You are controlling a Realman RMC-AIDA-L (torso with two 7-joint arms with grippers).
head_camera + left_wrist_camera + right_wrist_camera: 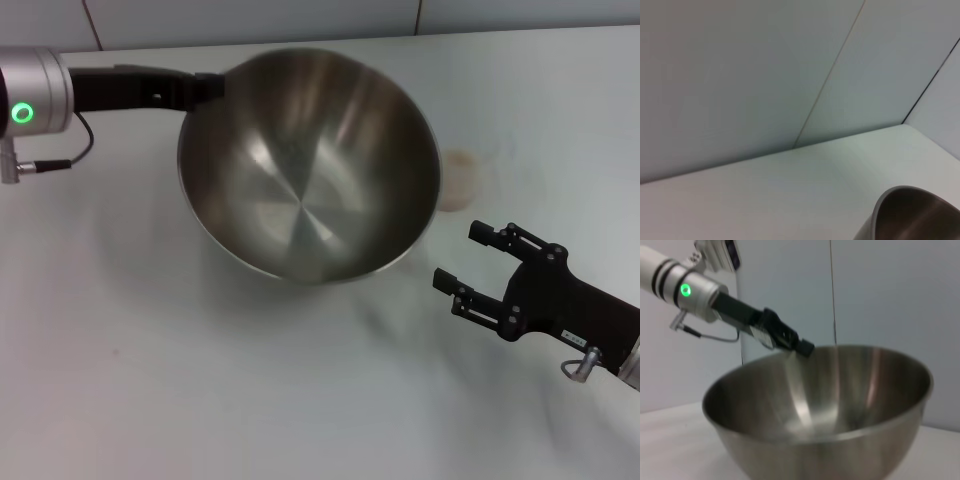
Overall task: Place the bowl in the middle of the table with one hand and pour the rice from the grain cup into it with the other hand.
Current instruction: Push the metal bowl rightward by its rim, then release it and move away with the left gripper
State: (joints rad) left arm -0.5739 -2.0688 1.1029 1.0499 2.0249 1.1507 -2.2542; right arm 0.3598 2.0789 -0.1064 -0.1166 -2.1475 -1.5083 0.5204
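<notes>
The steel bowl [310, 165] is held by its far-left rim in my left gripper [215, 87], which is shut on the rim. The bowl looks tilted and casts a shadow on the white table [200, 380]. It also shows in the right wrist view [830, 410] with the left gripper [802, 346] on its rim, and a part of it shows in the left wrist view [915, 212]. My right gripper [460, 255] is open and empty, to the right of the bowl and nearer to me. A faint pale round shape [461, 180] beside the bowl's right side may be the grain cup with rice.
The wall [300, 20] runs along the table's far edge, close behind the bowl. The left arm's silver wrist [35, 90] with a green light reaches in from the left.
</notes>
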